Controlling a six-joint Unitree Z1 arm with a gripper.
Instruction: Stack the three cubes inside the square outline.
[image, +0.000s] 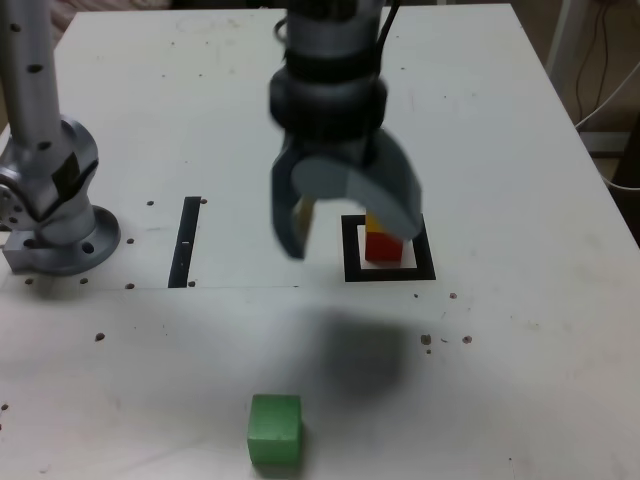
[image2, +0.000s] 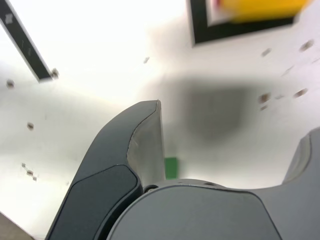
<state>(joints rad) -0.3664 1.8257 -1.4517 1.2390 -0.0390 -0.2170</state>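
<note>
L to R, exterior view: green cube (image: 275, 429) on tabletop (image: 120, 370), near side, for last pickup; hand (image: 350, 215) wide open, nothing held, prob. to clear stack; yellow (image: 375, 224) atop red cube (image: 383, 248) w/in square outline (image: 424, 272), as base for green.

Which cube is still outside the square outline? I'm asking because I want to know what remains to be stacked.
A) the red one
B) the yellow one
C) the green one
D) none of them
C: the green cube sits on the bare table nearer the camera, while the red cube stands inside the square outline with the yellow cube on it.
</note>
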